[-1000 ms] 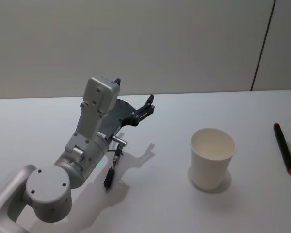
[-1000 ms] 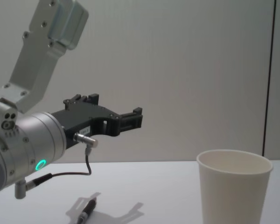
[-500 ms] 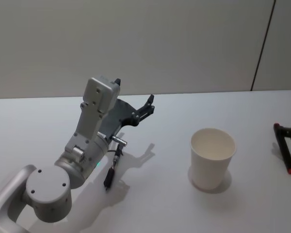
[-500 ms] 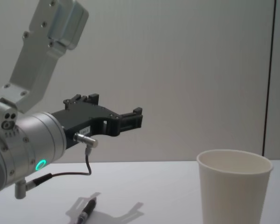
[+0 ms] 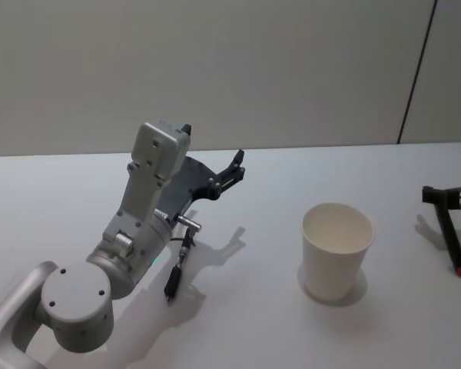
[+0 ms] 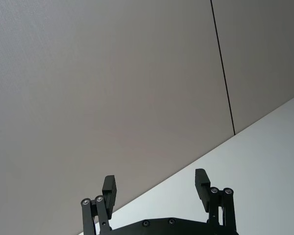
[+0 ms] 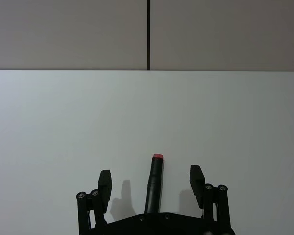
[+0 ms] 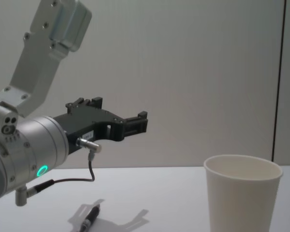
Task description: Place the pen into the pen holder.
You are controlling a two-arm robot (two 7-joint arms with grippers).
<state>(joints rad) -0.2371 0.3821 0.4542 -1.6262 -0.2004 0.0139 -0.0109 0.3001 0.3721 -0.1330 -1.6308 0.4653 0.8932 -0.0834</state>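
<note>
Head view: right gripper [image 5: 449,195] farther in, over pen [image 5: 454,244].

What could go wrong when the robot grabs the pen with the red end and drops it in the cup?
1. The pen is thin and lies flat on the table, lined up between the open fingers of the right hand; it might roll away as they close.
2. The paper cup stands free, with nothing holding it, so a bump could tip it; the left hand is raised off to the side.
</note>
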